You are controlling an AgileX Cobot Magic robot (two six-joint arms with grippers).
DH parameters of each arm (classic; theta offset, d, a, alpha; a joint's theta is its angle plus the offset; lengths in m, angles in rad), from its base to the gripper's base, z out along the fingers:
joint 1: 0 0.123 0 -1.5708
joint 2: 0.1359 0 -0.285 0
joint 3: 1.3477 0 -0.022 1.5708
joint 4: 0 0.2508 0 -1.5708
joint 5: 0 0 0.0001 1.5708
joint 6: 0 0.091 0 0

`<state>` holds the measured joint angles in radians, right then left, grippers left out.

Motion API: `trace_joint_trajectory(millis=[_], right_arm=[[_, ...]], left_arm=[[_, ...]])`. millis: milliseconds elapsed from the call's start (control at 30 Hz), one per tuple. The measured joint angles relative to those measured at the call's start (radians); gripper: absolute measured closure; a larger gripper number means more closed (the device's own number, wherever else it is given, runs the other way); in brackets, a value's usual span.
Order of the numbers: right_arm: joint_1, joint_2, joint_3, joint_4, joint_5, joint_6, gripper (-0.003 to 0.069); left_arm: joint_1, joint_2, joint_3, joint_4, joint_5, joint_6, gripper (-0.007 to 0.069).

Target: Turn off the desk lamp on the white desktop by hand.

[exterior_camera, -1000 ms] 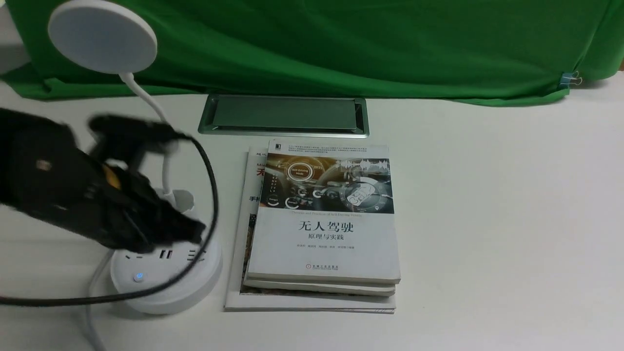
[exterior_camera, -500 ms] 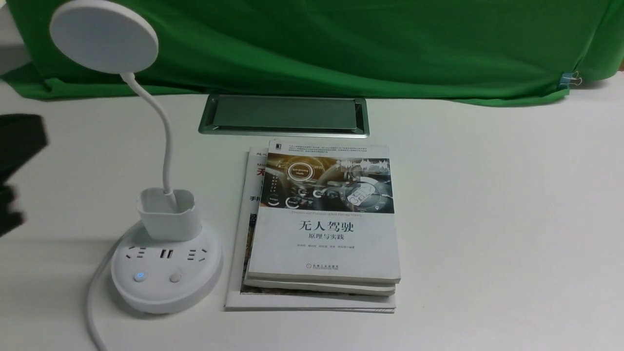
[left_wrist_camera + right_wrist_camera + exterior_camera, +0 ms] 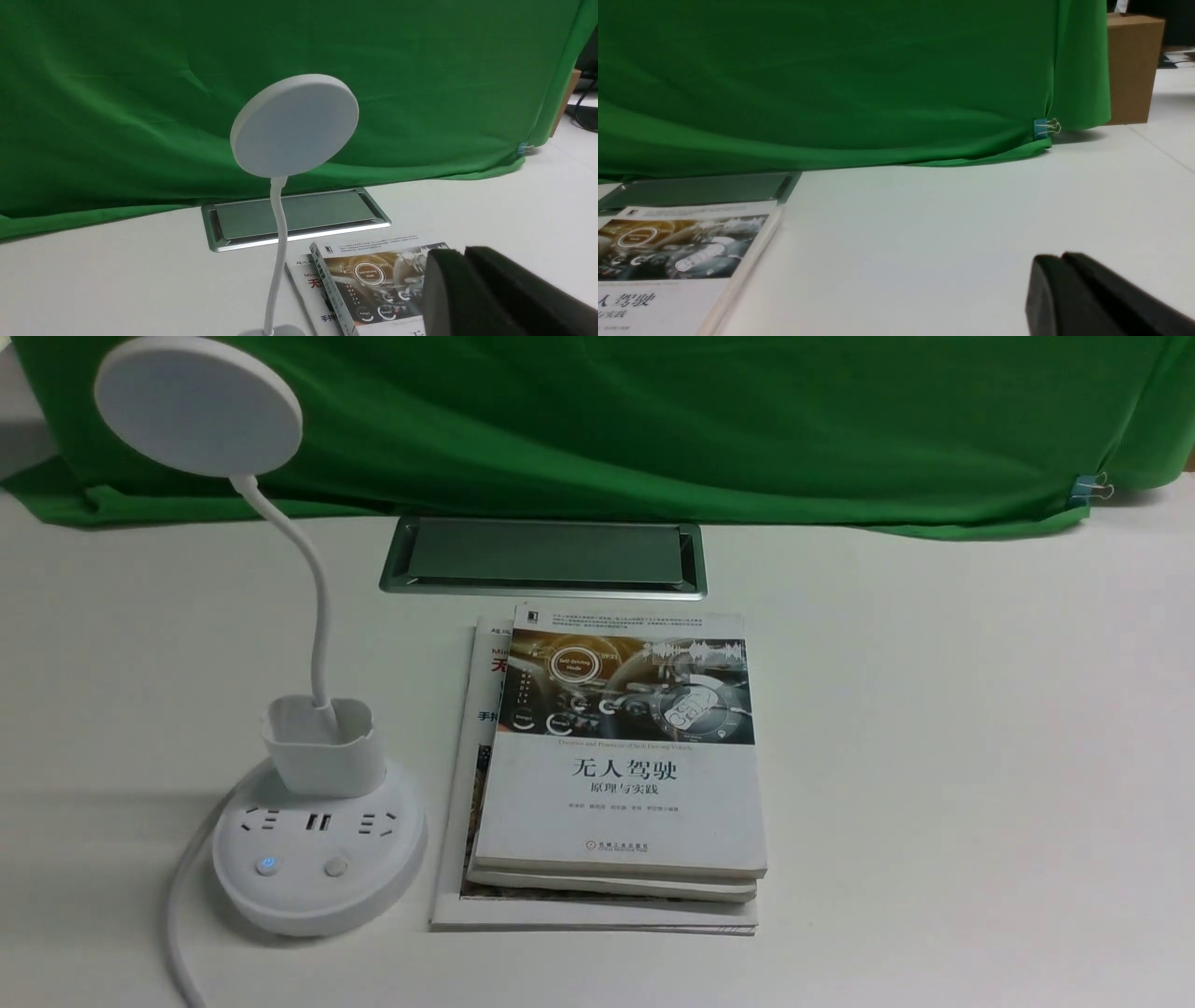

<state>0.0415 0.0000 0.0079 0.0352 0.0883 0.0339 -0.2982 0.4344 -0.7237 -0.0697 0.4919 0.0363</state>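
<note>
1. The desk lamp [image 3: 317, 887] stands on the white desktop [image 3: 934, 756], at the robot's near left in the front view.
2. Its round base [image 3: 280, 905] sits flat. A row of sockets [image 3: 319, 821] runs across the top, with 2 buttons in front of them.
3. The left button [image 3: 267, 865] shows a small blue light. The right button [image 3: 336, 867] is plain white.
4. A small cup [image 3: 322, 751] stands upright on the rear of the base. The thin neck [image 3: 313, 607] rises out of it and curves up and to the left to the disc head [image 3: 198, 406].
5. In the left wrist view the face of the disc head reads a dull grey-white against the green cloth [image 3: 653, 411].
6. A white cord [image 3: 182, 915] leaves the left side of the base and runs toward the near edge of the picture.
7. A stack of books [image 3: 621, 756] lies just to the right of the base, apart from it. The silver-framed cable hatch [image 3: 543, 556] is set into the desktop just behind the stack.
8. The left gripper [image 3: 464, 253] shows only in its own wrist view. Its black jaws are pressed together with a thin seam between them and nothing held. It sits raised and well apart from the lamp.
9. The right gripper [image 3: 1062, 256] shows only in its own wrist view. Its jaws are likewise together and empty, above bare desktop to the right of the books.
10. A blue binder clip [image 3: 1090, 487] pins the cloth at the far right.
</note>
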Motion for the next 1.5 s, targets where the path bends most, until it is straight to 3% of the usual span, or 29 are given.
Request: trace_joint_trajectory(millis=[167, 267, 567, 1500], right_arm=[[0.0, 0.0, 0.0, 0.0, 0.0, 0.0, 0.0622], [0.0, 0.0, 0.0, 0.0, 0.0, 0.0, 0.0622], [0.0, 0.0, 0.0, 0.0, 0.0, 0.0, 0.0622], [0.0, 0.0, 0.0, 0.0, 0.0, 0.0, 0.0622]], left_arm=[[0.014, -0.048, 0.087, 0.0, -0.092, 0.01, 0.0606], [0.074, -0.196, 0.25, 0.001, -0.183, 0.013, 0.0606], [0.256, -0.431, 0.713, 0.014, -0.188, 0.108, 0.0606], [0.279, -0.436, 0.731, 0.008, -0.249, 0.108, 0.0606]])
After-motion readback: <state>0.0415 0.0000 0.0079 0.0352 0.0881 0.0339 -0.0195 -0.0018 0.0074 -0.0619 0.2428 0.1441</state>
